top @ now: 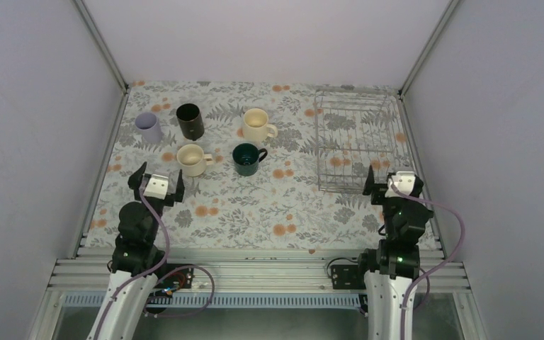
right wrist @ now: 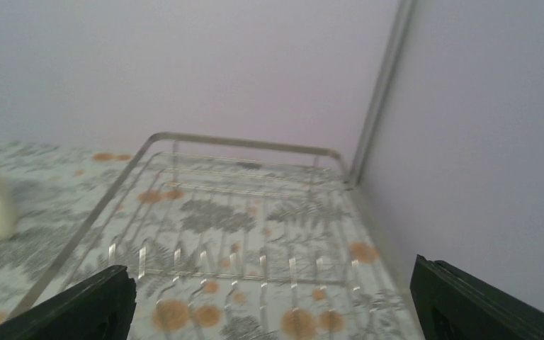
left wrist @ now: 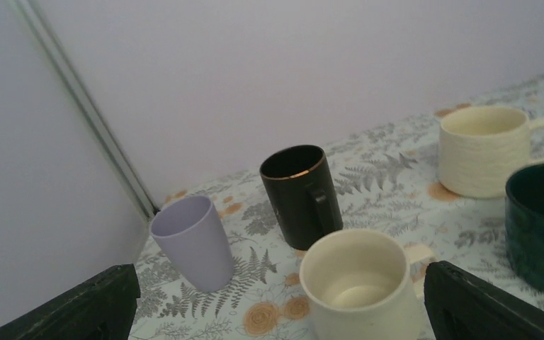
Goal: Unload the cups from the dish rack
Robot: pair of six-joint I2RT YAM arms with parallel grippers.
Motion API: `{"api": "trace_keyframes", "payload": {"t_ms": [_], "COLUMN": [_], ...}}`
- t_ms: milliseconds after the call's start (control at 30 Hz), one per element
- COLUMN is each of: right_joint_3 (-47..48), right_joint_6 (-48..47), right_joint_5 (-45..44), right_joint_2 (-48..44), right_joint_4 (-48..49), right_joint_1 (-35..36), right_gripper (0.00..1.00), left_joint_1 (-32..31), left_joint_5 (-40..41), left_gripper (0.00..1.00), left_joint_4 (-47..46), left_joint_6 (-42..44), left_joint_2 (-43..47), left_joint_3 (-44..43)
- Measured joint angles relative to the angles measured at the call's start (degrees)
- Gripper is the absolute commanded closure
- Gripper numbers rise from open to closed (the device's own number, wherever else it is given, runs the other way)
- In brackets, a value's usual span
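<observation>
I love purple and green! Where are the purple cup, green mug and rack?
Purple cup [left wrist: 193, 244]: left wrist view, its side.
Green mug [top: 245, 156]: top view, its inside.
Rack [right wrist: 241, 142]: right wrist view, far rail.

This looks like a robot lab. Plain pale walls [top: 28, 106] and metal bars [top: 104, 49] make a small box around a flowery table top [top: 304, 205]. The left arm [top: 138, 234] and right arm [top: 400, 227] are bolted to a metal rail [top: 255, 273].
</observation>
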State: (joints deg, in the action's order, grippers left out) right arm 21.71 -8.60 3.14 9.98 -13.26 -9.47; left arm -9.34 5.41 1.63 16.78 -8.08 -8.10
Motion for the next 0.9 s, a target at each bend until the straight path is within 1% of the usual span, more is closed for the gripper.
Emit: {"api": "trace_keyframes", "payload": {"t_ms": [133,267,500,900], "right_joint_3": [-3.1,-3.3,-3.3,-3.3], "right_joint_6": [-1.2,-2.0,-0.9,-0.8], "right_joint_5": [7.1,12.8,12.6,12.9], "right_joint_2": [-1.2,-1.7,2.4,1.6], "right_joint_4": [-1.2,-1.1,-0.5,-0.5], "right_joint_1": [0.0,0.0,0.0,-0.2], "right_gripper": [0.00,0.00,0.00,0.00], "left_joint_1": [0.2,0.2,0.2,0.2], "left_joint_5": [2.1,5.0,6.7,6.8], "left_gripper": [0.00,0.00,0.00,0.00], "left_joint_4": [-0.3,-0.5,0.5,0.3], "left_joint_6": [-4.4,-7.0,-9.0,-9.6], "left_joint_2": [1.6,1.6,0.6,0.2], "left_joint_3": [0.0,1.9,2.1,2.3]}}
